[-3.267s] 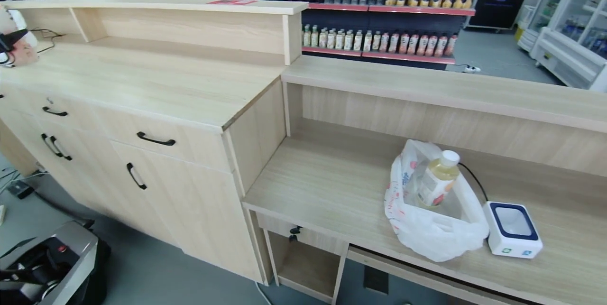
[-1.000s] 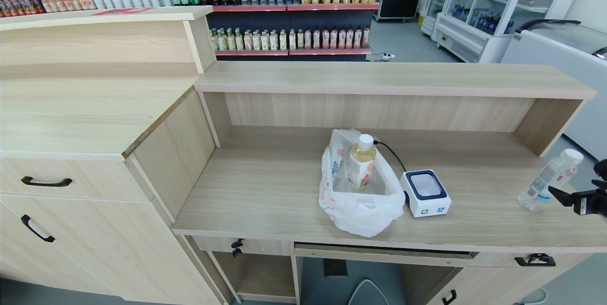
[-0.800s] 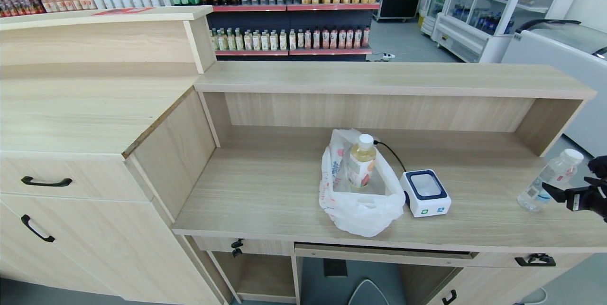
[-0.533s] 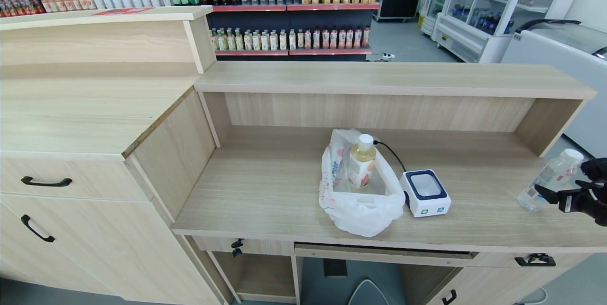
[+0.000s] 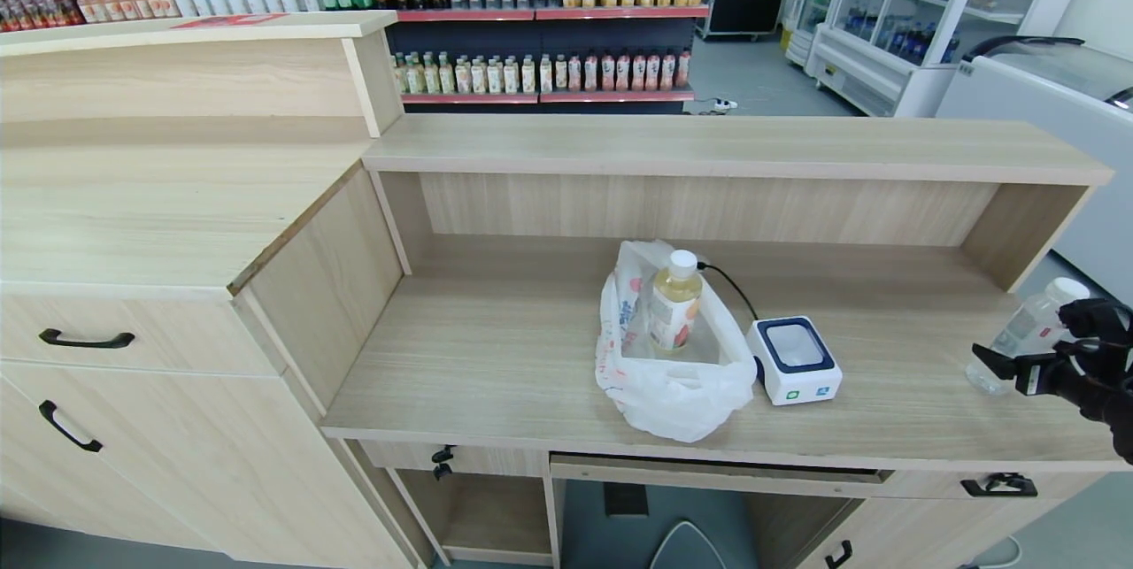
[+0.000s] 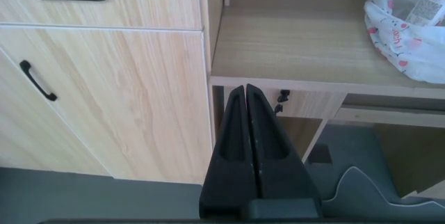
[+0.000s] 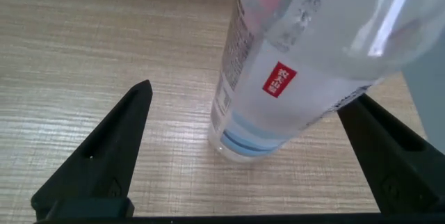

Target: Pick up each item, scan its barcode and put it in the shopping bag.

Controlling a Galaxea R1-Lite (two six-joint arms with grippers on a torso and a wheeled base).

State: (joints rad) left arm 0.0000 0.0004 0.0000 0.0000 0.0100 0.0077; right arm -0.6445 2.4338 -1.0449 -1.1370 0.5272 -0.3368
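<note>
A clear water bottle (image 5: 1016, 337) with a white cap stands on the wooden counter (image 5: 531, 357) near its right end. My right gripper (image 5: 1036, 334) is open, one finger on each side of the bottle's lower body. In the right wrist view the bottle (image 7: 292, 78) sits between the spread fingers of that gripper (image 7: 248, 95). A white shopping bag (image 5: 673, 392) at mid-counter holds a yellow drink bottle (image 5: 674, 303). The white scanner (image 5: 794, 358) stands just right of the bag. My left gripper (image 6: 245, 90) is shut and empty, low in front of the cabinet.
A raised shelf (image 5: 735, 149) overhangs the back of the counter, and its side wall (image 5: 1018, 237) stands close behind the water bottle. The scanner's black cable (image 5: 730, 286) runs behind the bag. A taller cabinet with drawers (image 5: 133, 321) is at left.
The head camera swung right early on, bringing the counter's right end into view. Over the last second my right gripper slid left, its open fingers coming around the water bottle, which stayed put.
</note>
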